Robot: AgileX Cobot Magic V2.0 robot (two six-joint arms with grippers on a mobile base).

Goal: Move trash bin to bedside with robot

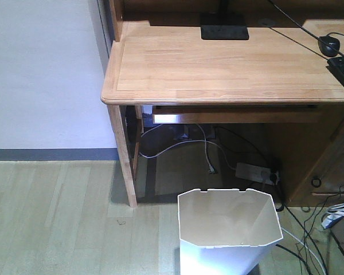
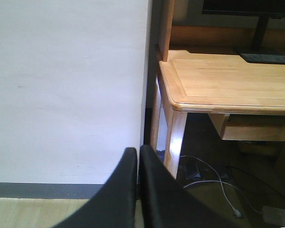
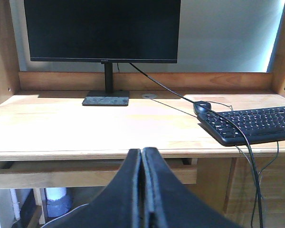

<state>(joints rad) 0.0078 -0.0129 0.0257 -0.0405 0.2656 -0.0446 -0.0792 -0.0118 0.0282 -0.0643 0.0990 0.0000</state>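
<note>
Our left gripper and right gripper sit pinched together, empty; hauling the trash bin could snag the floor cables.

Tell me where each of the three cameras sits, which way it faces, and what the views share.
Front view: high up, looking down at the desk and the trash bin on the floor before it; no robot part shows.
Left wrist view: low, facing the wall and the desk's left corner; the left gripper, shut, shows at the bottom.
Right wrist view: facing the monitor and keyboard head-on; the right gripper, shut, shows.
Shared: all three show the desk.
</note>
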